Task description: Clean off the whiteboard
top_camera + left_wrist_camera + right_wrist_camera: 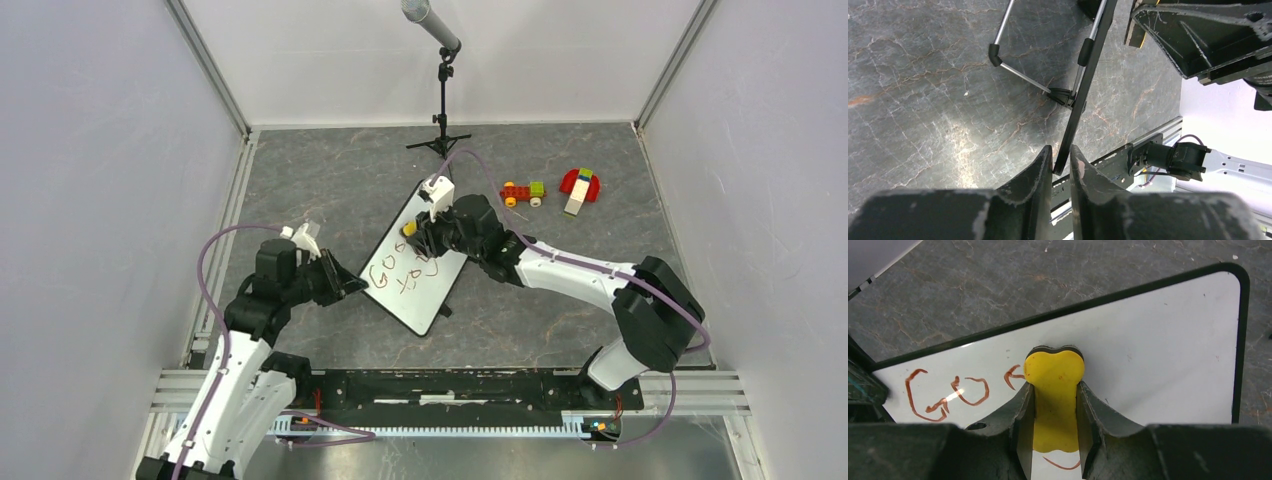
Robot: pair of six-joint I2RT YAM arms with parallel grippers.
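Observation:
The whiteboard [432,240] lies tilted mid-table, black-framed, with red handwriting [395,275] on its near half. My left gripper [352,285] is shut on the board's left edge; in the left wrist view the thin black edge [1083,95] runs down between my fingers [1040,175]. My right gripper [418,236] is shut on a yellow eraser [1054,390] with a black pad, pressed on the board [1158,355] just right of the red letters [943,395]. The eraser also shows in the top view [410,228]. A red stroke [1060,465] shows below the eraser.
A microphone stand [441,100] stands at the back behind the board. A red, yellow and green toy car [522,192] and a red block toy [579,187] lie at the back right. White walls enclose the table. A metal rail [450,385] runs along the near edge.

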